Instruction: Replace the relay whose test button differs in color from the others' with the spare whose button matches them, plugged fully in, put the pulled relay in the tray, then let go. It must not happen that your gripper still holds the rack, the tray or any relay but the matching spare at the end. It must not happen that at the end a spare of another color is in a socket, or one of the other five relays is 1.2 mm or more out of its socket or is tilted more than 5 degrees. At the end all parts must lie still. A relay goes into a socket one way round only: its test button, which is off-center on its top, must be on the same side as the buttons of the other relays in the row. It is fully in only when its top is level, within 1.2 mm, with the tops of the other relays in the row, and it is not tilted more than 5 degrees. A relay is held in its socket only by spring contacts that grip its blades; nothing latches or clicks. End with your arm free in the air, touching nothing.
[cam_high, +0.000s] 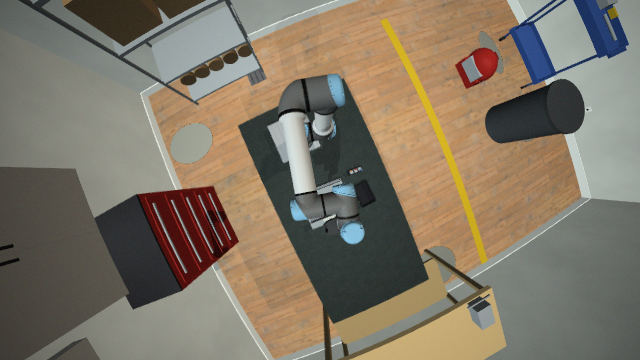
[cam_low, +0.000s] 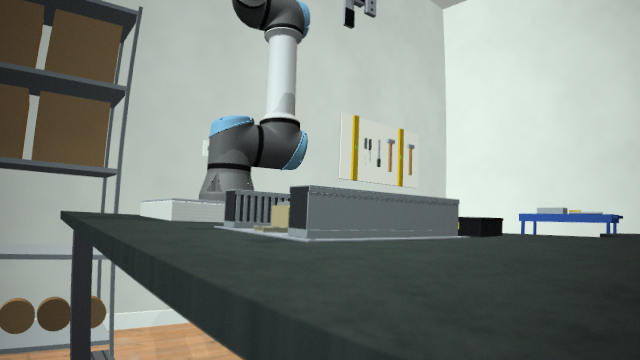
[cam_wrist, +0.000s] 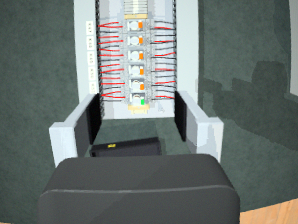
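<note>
In the wrist view a row of several relays runs away from the gripper. The nearest relay (cam_wrist: 136, 100) has a green button; the others, such as this relay (cam_wrist: 135, 71), have orange ones. All buttons sit on the right of the tops. The black tray (cam_high: 365, 193) (cam_low: 482, 227) (cam_wrist: 127, 148) with a yellow label lies short of the row's near end. Small parts with coloured spots (cam_high: 355, 170) lie beside the tray; which is the spare is too small to tell. My gripper (cam_low: 359, 12) (cam_wrist: 137, 107) is open and empty, high above the table.
Tall grey wire ducts (cam_low: 382, 212) (cam_high: 329, 186) flank the relay row on a light base plate. Red and black wires (cam_wrist: 162, 54) run from the relays to both sides. Beige end pieces close the row. The arm's base stands at the table's far end.
</note>
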